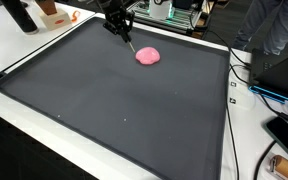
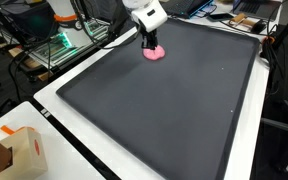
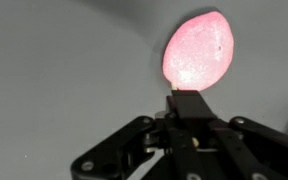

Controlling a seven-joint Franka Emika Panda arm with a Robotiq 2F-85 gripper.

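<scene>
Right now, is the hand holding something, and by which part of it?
Yes: the hand is shut on a thin pale stick, held at its upper end. The free tip lies by the pink dough-like lump, which is not gripped itself.

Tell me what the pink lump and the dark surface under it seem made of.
The pink lump: probably soft dough or putty, matte, faintly speckled, rounded uneven outline. The dark surface: seemingly a rubber or plastic sheet, matte charcoal, no glare.
</scene>
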